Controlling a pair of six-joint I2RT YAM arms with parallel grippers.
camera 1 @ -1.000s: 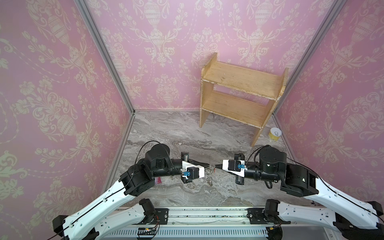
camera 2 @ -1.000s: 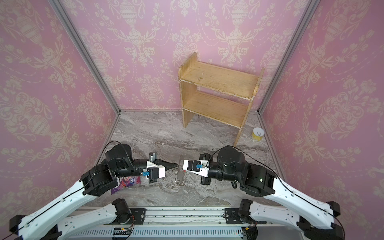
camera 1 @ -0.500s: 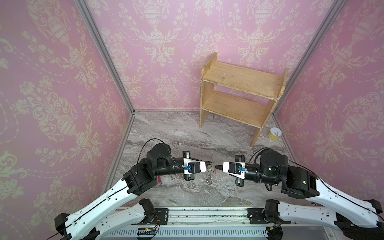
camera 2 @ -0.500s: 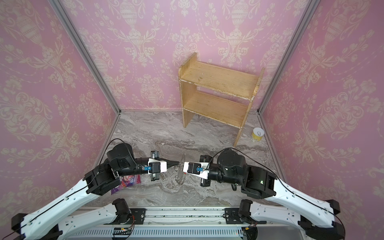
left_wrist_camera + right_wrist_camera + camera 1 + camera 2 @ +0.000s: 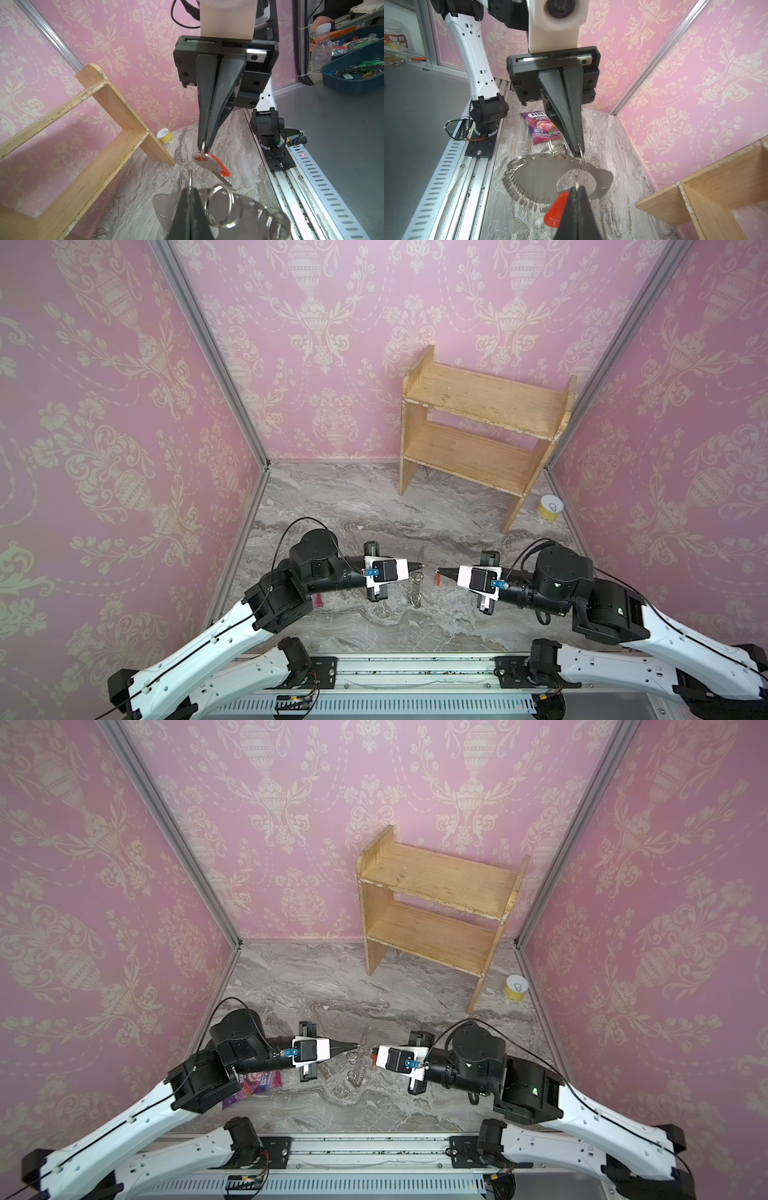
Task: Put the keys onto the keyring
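Since a second ago the right gripper (image 5: 439, 571) has drawn back a little toward the right of both top views, so a narrow gap now shows between its tip and the left gripper (image 5: 419, 568); both have stayed pinched tight. The left jaws are closed on one split ring (image 5: 190, 180) of the keyring (image 5: 537, 178), a grey metal crescent hanging at lower centre between the two tips. The right jaws are closed on the small ring carrying the keys (image 5: 209, 163), just beside the crescent's inner notch; whether the two rings are linked I cannot tell.

In both top views the crescent is edge-on and the keys too small to make out; in the right wrist view only the red tag (image 5: 556, 212) shows past the fingers; the purple sweet packet (image 5: 255, 1081) lies mostly under the left arm.

The tabletop (image 5: 374, 506) is grey-veined marble, walled in pink damask; a wooden shelf (image 5: 478, 427) stands at the back, with a yellow can (image 5: 550, 508) beside it at right.
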